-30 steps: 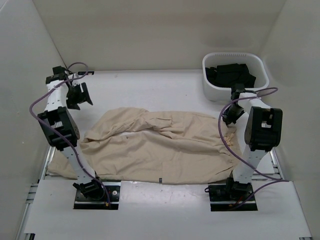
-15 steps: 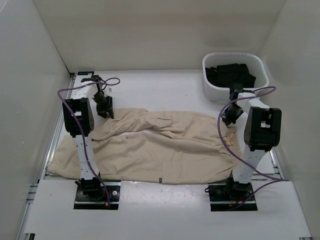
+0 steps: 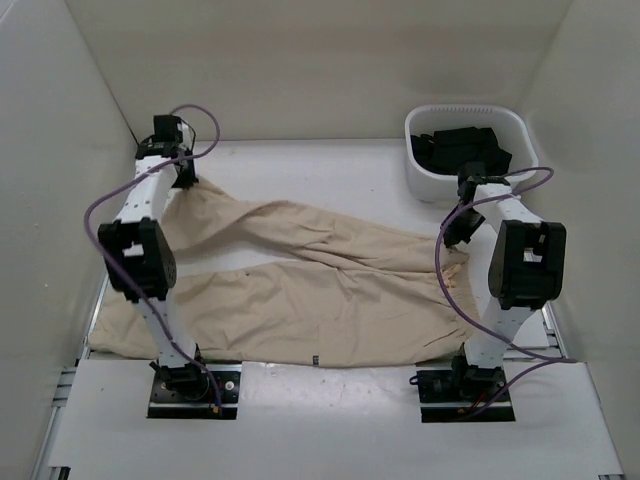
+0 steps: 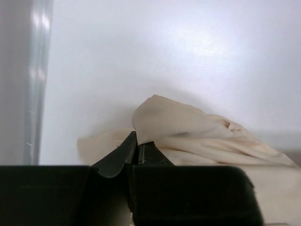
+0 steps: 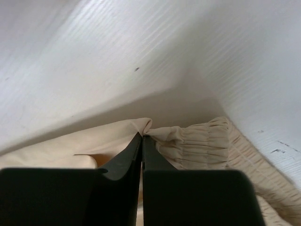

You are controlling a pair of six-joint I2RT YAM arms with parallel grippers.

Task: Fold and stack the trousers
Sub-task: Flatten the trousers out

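Open table [image 3: 320, 165] beyond trousers [image 3: 330, 290]; bin [image 3: 425, 178] blocks far-right corner.

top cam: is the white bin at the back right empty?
No, the white bin holds a pile of black clothes that fills most of it.

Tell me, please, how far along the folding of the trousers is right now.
Done: the trousers are only partly spread out with the legs splayed apart, and no fold has been made yet. In hand: the left tool is shut on the end of the far leg, and the right tool is shut on the gathered waistband. Left: fold them over and stack them.
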